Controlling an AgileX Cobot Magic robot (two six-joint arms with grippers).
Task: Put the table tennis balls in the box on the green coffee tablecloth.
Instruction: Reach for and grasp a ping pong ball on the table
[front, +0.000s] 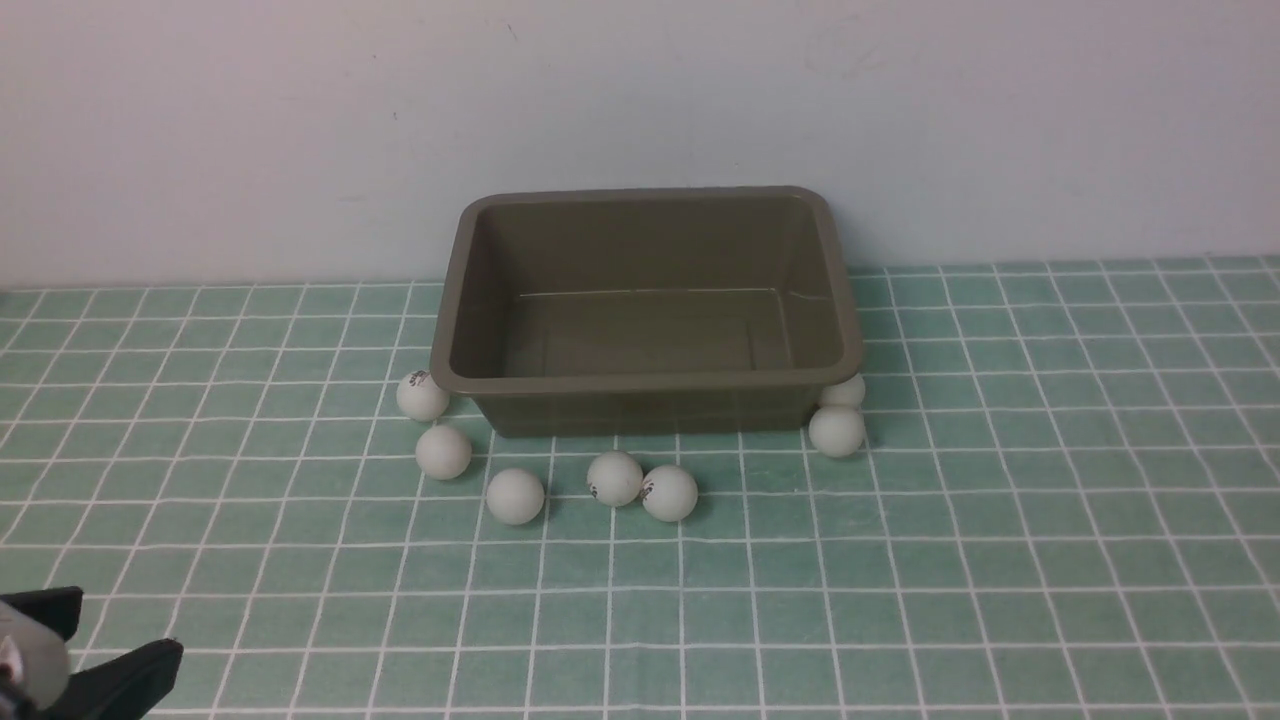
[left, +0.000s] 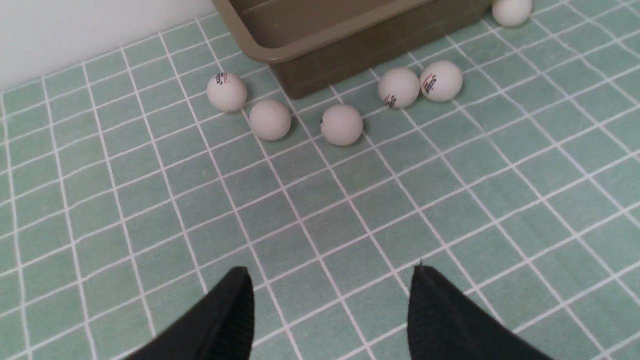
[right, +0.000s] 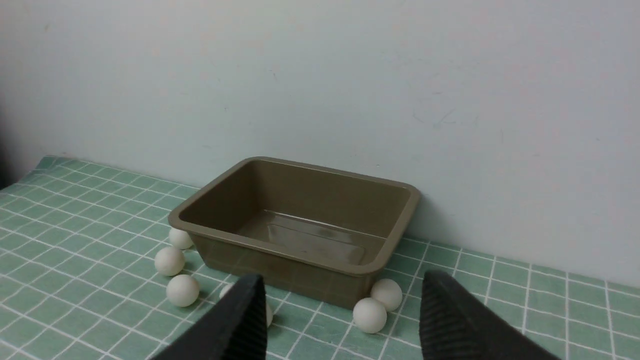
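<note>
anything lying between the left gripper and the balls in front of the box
Nothing visible. Only bare green tablecloth lies between the left gripper and the nearest table tennis ball. The ball would then have to be lifted over the near wall of the box.

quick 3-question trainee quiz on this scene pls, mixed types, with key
1. How many table tennis balls lie on the tablecloth outside the box?
2. True or false: the box already holds a ball.
3. The left gripper holds: A) a ball B) nothing C) the box rim.
Key: 1) seven 2) false 3) B
</note>
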